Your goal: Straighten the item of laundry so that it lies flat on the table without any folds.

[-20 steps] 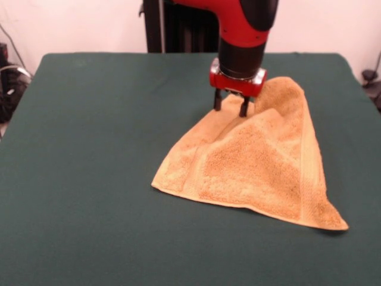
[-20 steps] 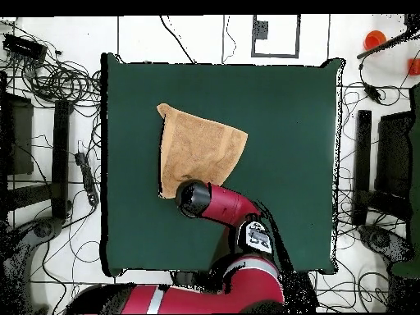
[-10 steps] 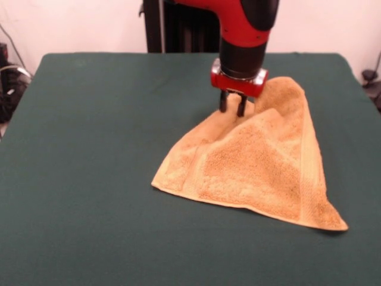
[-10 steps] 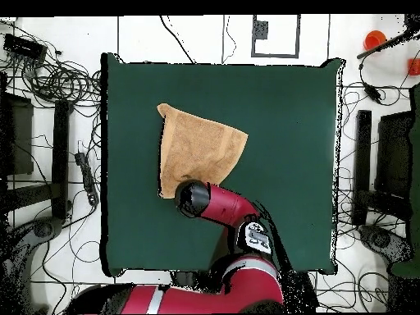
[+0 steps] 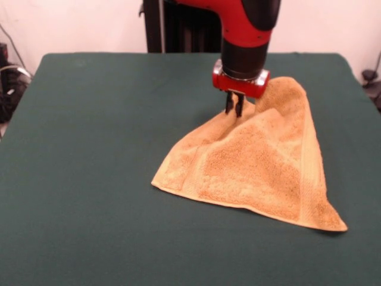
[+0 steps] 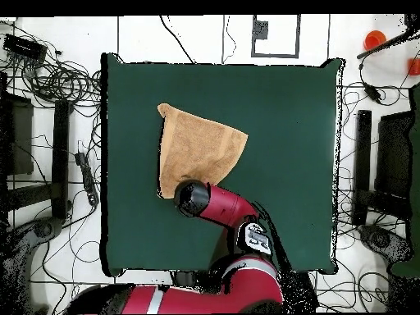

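Pinching a raised fold of the towel [image 5: 256, 167] between nearly closed fingers [image 5: 228, 103], the gripper [image 5: 234, 108] stands at the cloth's far edge. It lies crumpled, roughly triangular, right of centre on the green table [image 5: 95, 149].

light: even, soft, fairly bright indoor | shadows: thin dark rim under the towel [image 5: 262, 167] at its near edge, on the bench [image 5: 95, 179] | glare: none on the cloth | focus: front view slightly soft; towel pile readable | overhead: towel [image 6: 198, 148] detail coarse
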{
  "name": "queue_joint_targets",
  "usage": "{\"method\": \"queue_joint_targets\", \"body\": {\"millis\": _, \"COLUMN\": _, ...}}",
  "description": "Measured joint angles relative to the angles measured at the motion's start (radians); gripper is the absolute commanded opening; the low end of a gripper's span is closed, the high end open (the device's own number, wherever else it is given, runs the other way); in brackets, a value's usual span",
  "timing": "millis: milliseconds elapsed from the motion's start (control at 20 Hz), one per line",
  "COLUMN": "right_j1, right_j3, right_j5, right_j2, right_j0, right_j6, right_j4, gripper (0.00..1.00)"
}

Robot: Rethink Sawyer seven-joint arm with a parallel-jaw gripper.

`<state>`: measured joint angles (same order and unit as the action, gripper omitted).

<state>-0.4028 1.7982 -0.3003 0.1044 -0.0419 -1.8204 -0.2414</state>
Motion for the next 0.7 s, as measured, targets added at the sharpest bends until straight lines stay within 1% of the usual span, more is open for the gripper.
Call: {"method": "queue_joint_targets", "body": {"millis": 700, "right_j1": -0.005, "right_j3": 0.017, "right_j5": 0.032, "right_j2": -0.002, "right_j0": 0.001, "right_j6": 0.0, "right_j4": -0.006, "gripper": 0.0}}
